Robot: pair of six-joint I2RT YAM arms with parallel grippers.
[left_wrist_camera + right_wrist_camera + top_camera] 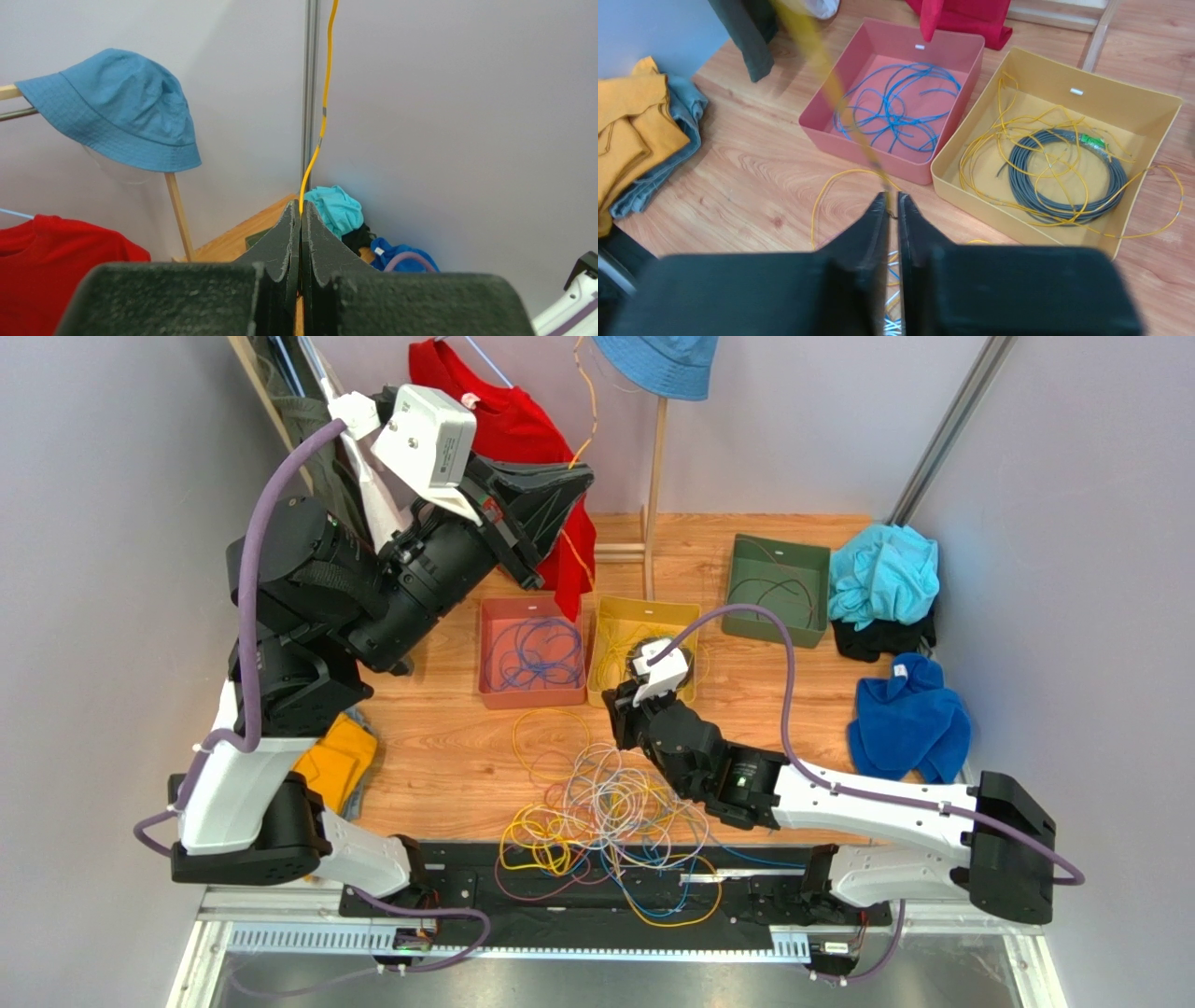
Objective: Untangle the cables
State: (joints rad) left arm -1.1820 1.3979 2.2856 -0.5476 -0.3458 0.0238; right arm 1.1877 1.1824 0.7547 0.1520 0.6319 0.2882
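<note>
Yellow cable (326, 77) between left fingers (284, 241)

One red bin (484, 651), one yellow bin (645, 605), one green bin (786, 560); two robot arms (870, 805); one blue hat (655, 361); cables (610, 819) seemingly too tangled to count.

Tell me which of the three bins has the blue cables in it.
The red bin, leftmost of the three, holds the blue cables. The yellow bin beside it has yellow cables and a dark coil; the green bin, thin dark wire.
</note>
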